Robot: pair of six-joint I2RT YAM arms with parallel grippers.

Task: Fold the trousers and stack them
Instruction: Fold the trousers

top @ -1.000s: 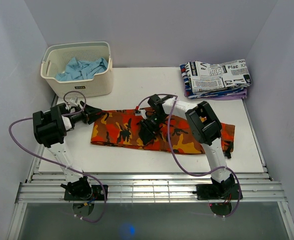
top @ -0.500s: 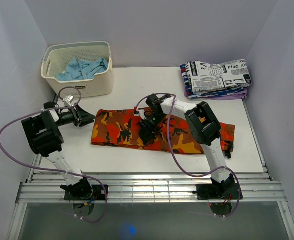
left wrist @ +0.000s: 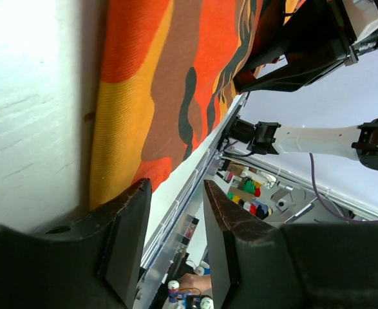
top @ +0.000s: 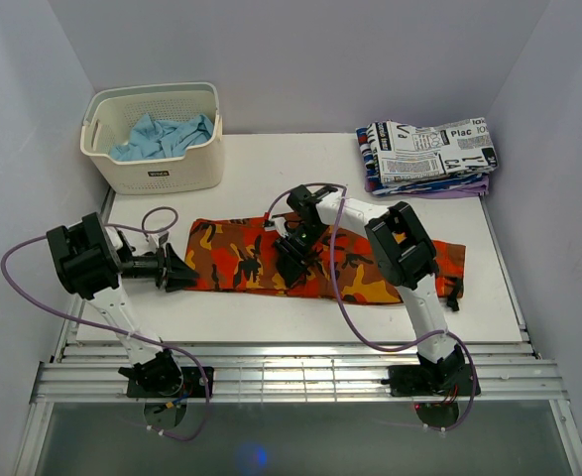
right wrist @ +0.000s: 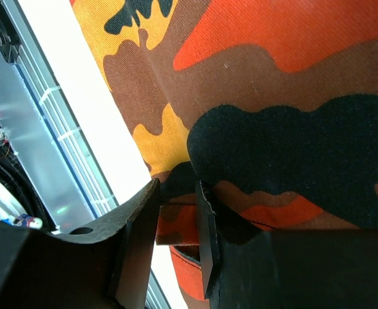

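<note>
The camouflage trousers (top: 236, 260) lie in a long folded band across the middle of the table. My right gripper (top: 291, 262) is down on their middle, near the front edge. In the right wrist view the right gripper (right wrist: 178, 193) is shut on a fold of the trousers (right wrist: 272, 96), with cloth filling the gap between its fingers. My left gripper (top: 179, 270) sits low at the band's left end. In the left wrist view the left gripper (left wrist: 174, 193) is open and holds nothing. The trousers' (left wrist: 150, 77) edge runs just beside one finger (left wrist: 127, 232).
A cream basket (top: 152, 177) holding light blue cloth (top: 162, 137) stands at the back left. A stack of folded garments topped by newspaper print (top: 429, 151) sits at the back right. Metal rails (top: 291, 372) run along the near table edge.
My left gripper swung from the trousers' far left corner toward the near side of their left end, and its jaws narrowed. The right gripper and the trousers stayed put.
</note>
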